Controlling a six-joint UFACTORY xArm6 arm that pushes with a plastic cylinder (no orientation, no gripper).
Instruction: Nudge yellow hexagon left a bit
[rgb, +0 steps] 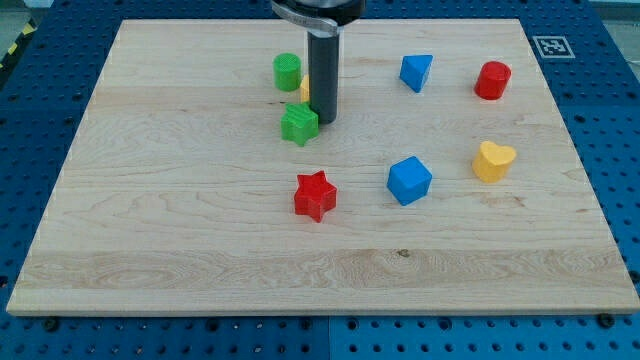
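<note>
The yellow hexagon (304, 90) is mostly hidden behind my rod; only a thin yellow sliver shows at the rod's left edge, between the green cylinder (287, 71) and the green star (299, 124). My tip (323, 120) rests on the board just right of the green star and right of the yellow sliver, close to or touching both.
A red star (315, 195) lies below the middle. A blue cube (409, 180) and a yellow heart (493, 160) lie at the right. A blue triangle (416, 72) and a red cylinder (492, 80) lie at the upper right. The wooden board (180, 240) has blue pegboard around it.
</note>
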